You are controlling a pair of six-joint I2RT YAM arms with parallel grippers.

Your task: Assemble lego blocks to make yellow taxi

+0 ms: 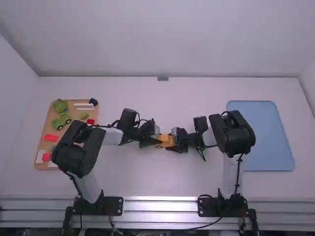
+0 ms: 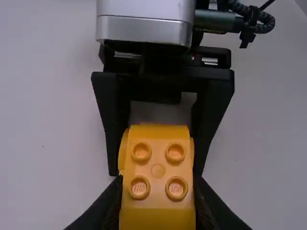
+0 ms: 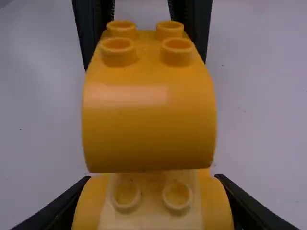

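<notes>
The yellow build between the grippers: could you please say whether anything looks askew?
Nothing stands out: the curved yellow block looks level above the lower piece, with no visible damage. Whether it is fully seated, I cannot tell.

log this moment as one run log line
taxi build | left claw: shut on curved yellow four-stud block | right claw: shut on yellow base | block above base | seating unclear

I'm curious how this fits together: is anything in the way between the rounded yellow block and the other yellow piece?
Nothing visible: the rounded yellow block, in the left gripper, sits right by the other yellow piece in the right gripper, no object between.
</notes>
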